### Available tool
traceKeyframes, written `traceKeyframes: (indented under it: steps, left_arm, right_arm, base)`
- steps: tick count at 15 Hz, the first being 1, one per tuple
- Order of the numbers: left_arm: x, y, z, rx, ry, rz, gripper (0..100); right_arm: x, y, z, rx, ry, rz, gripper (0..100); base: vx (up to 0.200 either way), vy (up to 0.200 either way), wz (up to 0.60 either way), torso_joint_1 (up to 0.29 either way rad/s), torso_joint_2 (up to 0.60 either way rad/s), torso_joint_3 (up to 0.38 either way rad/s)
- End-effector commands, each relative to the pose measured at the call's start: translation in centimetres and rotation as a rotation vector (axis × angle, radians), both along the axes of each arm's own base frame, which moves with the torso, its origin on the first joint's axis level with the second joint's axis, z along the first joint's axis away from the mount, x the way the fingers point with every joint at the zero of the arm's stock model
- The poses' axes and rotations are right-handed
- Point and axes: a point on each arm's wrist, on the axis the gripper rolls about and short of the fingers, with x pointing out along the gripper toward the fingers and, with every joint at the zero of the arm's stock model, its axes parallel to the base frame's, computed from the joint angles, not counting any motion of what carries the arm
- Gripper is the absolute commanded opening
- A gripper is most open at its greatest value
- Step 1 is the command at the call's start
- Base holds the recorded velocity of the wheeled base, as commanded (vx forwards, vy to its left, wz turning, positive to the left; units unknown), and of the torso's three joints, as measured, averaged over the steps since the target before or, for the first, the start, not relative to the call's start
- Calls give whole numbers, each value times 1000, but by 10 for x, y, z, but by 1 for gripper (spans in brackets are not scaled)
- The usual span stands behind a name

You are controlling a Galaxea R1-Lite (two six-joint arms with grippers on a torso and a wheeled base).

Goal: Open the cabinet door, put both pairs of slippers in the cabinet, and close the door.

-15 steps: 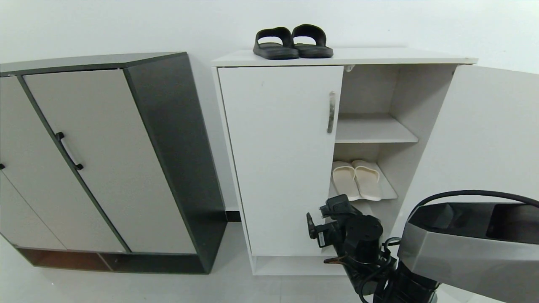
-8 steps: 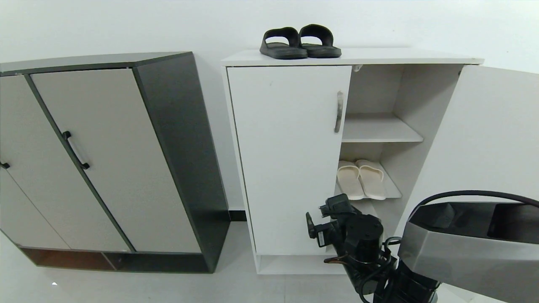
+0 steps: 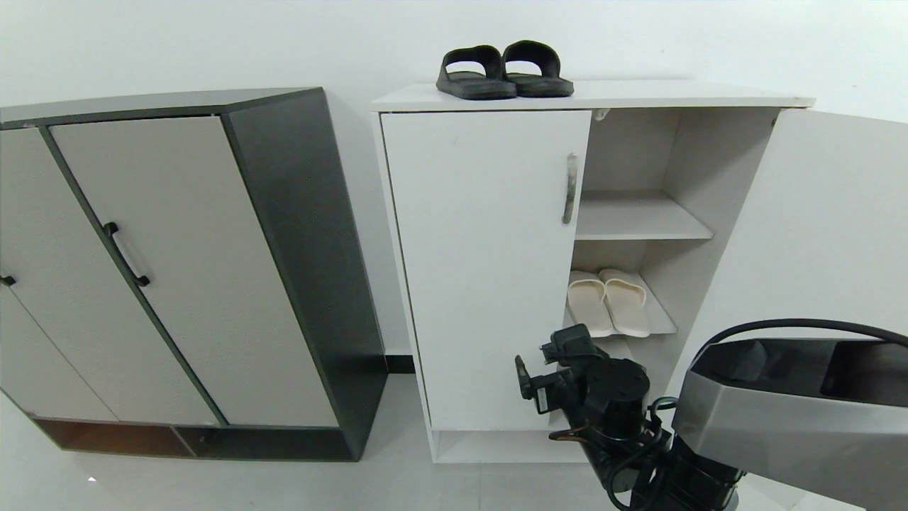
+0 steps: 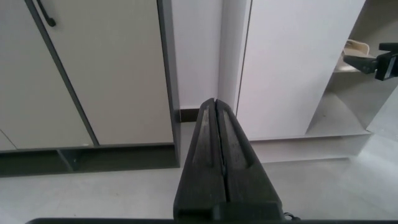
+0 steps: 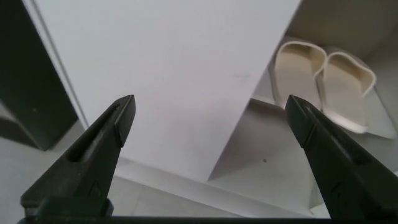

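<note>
Black slippers (image 3: 504, 69) sit on the cabinet (image 3: 674, 92) top, toward its left end, in the head view. The right door (image 3: 816, 213) stands open, and the cream slippers (image 3: 608, 301) lie on the lower shelf (image 3: 661, 325) inside. In the left wrist view, the left gripper (image 4: 215, 112) has its fingers pressed together on nothing, low before the dark cabinet (image 4: 93, 74). In the right wrist view, the right gripper (image 5: 210, 109) is spread wide and empty, near the cream slippers. By my reading, the opening and one pair are done. The black slippers and the closing remain.
</note>
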Motion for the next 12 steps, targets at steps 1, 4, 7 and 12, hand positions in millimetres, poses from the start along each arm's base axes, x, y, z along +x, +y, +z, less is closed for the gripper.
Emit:
traceKeyframes:
  steps: [1,4,7,12]
  left_arm:
    - [0,0,0,-1,1,0,0]
    - [0,0,0,1,1,0,0]
    - [0,0,0,1,1,0,0]
    - [0,0,0,-1,1,0,0]
  right_arm:
    - [0,0,-2,-3,2,0,100]
    - [0,0,-2,-4,3,-5,100]
    - [0,0,-3,-5,4,-5,100]
    - [0,0,-4,-7,6,-5,100]
  base:
    - [0,0,0,0,0,0]
    - [0,0,0,-1,-58,-63]
    - [0,0,0,22,-206,-318]
    - [0,0,0,74,-504,-361]
